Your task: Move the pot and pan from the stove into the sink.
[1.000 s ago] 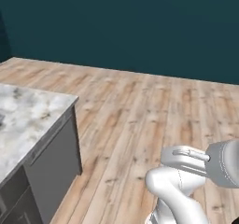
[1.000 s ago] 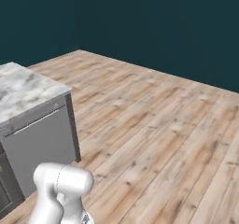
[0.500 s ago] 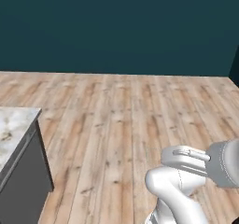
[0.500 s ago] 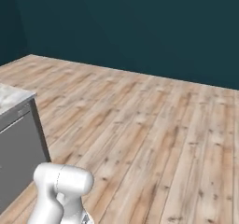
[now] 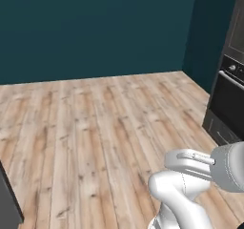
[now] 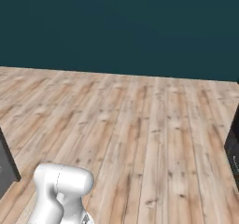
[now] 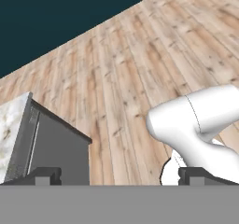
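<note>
Gripper (image 7: pixel 119 176) fingertips are standing wide apart at the bottom of the hand view, with nothing between them; the hand is pointing down over the wooden floor (image 7: pixel 140 55) toward a grey cabinet (image 7: pixel 56 153) with a white-grey marble top (image 7: pixel 11 129), which is lying to the left of the fingertips; pot, pan, stove and sink are not appearing among these pictures, so their places cannot be told. Beyond the cabinet, the plank floor is running out to a dark teal wall (image 5: pixel 90 27); in the left base view a black oven front (image 5: pixel 228 99) is standing at the right end of that wall, well apart from the cabinet.
</note>
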You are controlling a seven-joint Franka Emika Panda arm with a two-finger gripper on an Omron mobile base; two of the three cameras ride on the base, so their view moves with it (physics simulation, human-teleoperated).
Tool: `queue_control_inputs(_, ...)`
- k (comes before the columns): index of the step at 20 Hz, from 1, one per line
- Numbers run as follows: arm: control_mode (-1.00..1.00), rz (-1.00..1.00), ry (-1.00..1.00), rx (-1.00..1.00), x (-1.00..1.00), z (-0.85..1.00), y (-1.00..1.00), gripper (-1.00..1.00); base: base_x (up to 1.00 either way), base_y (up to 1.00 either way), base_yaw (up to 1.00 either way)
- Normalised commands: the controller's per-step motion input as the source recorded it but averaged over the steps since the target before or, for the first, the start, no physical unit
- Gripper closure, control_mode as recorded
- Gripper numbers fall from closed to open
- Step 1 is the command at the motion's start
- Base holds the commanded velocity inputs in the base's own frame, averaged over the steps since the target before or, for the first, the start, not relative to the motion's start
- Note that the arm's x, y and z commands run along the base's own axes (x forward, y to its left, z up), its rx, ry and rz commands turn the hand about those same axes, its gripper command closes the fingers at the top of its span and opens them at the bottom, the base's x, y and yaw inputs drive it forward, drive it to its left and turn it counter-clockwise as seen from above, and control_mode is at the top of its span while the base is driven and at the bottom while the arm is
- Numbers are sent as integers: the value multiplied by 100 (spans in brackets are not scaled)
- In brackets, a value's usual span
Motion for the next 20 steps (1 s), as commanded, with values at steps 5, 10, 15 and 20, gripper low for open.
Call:
queue_control_inputs(5,100,0,0,0,0,0,0,-100,12,-15,-45)
queue_control_inputs(10,100,0,0,0,0,0,0,-100,13,-17,-44)
queue_control_inputs(15,100,0,0,0,0,0,0,-100,13,-17,-43)
queue_control_inputs(20,100,0,0,0,0,0,0,-100,14,-17,-43)
